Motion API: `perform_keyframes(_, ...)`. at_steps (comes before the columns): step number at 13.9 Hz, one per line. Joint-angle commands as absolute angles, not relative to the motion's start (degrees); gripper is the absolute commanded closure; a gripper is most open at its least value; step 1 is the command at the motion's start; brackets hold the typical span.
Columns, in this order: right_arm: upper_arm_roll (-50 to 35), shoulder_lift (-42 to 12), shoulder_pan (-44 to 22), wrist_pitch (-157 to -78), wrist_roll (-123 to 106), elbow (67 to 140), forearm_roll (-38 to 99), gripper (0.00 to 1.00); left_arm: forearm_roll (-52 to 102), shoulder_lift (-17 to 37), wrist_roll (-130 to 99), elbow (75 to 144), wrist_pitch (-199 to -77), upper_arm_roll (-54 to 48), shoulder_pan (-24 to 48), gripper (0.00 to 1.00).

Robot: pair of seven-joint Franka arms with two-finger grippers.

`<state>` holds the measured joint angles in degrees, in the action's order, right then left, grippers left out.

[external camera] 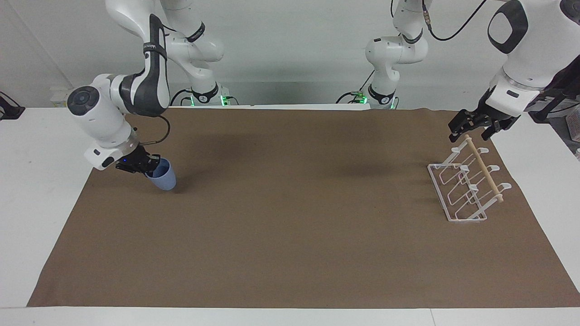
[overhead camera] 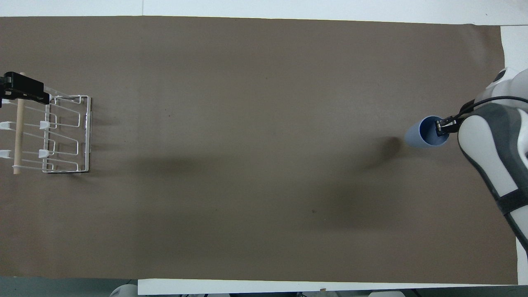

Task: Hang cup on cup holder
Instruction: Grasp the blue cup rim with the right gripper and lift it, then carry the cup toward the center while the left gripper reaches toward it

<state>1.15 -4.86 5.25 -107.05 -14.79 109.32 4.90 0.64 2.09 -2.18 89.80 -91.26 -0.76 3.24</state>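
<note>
The right gripper (external camera: 152, 165) is at the right arm's end of the table, over the brown paper sheet (external camera: 290, 235) that covers the white table (external camera: 36, 181). Its fingers are pinched tight on the rim of the small light-blue plastic cup (external camera: 163, 177), one finger inside the cup and one outside. The cup is about upright. In the facing view its narrow bottom looks just off the sheet, with a dark shadow beside it. In the overhead view you can look into the cup's open mouth (overhead camera: 427, 132), with the right gripper (overhead camera: 443, 127) at its rim.

At the left arm's end of the table stands the white wire cup holder with a light wooden rod along its top (external camera: 466, 185). It sits on the brown sheet. The left gripper (external camera: 473, 127) hangs over the end of the rod that is farther from the robots. Its jaws are spread wide and hold nothing.
</note>
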Motion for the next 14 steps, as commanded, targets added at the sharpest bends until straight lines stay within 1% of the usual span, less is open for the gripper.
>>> perform_keyframes(1, -1.0, -3.8, 4.9, -98.3, -13.0, 103.7, 14.3, 1.00, 0.1, 0.4, -3.2, 91.7, -90.4, -1.2, 3.2, 0.00)
perform_keyframes(2, -2.4, -2.9, 5.0, -96.2, -10.0, 103.7, 17.7, 1.00, 0.2, 0.4, -3.5, 91.3, -90.7, -1.3, 2.9, 0.00)
perform_keyframes(4, -3.5, -2.5, 4.8, -94.0, -3.1, 104.2, 30.8, 1.00, 0.7, 0.3, -5.5, 91.6, -90.9, -1.3, 2.8, 0.00)
perform_keyframes(5, -4.9, -2.5, 4.2, -94.2, 0.5, 104.6, 34.8, 1.00, 0.7, -0.9, -6.1, 93.3, -91.1, -1.4, 3.2, 0.00)
perform_keyframes(7, -5.5, -2.3, 1.2, -95.1, 11.6, 104.9, 44.3, 1.00, 3.2, -4.0, -12.3, 100.1, -93.8, -1.6, 4.9, 0.00)
perform_keyframes(8, -5.5, -1.8, -0.9, -97.7, 14.8, 106.2, 47.4, 1.00, 5.2, -5.2, -18.1, 103.4, -96.0, -1.6, 6.2, 0.00)
perform_keyframes(9, -5.6, -0.9, -3.4, -101.6, 17.6, 108.6, 51.0, 1.00, 7.4, -5.3, -24.6, 104.9, -98.2, -1.6, 8.1, 0.00)
perform_keyframes(10, -5.6, 0.3, -6.3, -106.1, 19.8, 111.3, 56.0, 1.00, 9.6, -4.7, -32.0, 105.3, -99.2, -1.6, 10.2, 0.00)
perform_keyframes(12, -5.6, 2.3, -13.2, -117.9, 21.2, 117.5, 62.2, 1.00, 14.8, -4.3, -46.4, 105.3, -101.0, -1.6, 12.0, 0.00)
perform_keyframes(14, -5.6, 3.2, -17.9, -126.9, 21.4, 120.8, 70.4, 1.00, 19.5, -4.3, -59.4, 105.2, -101.2, -1.6, 13.4, 0.00)
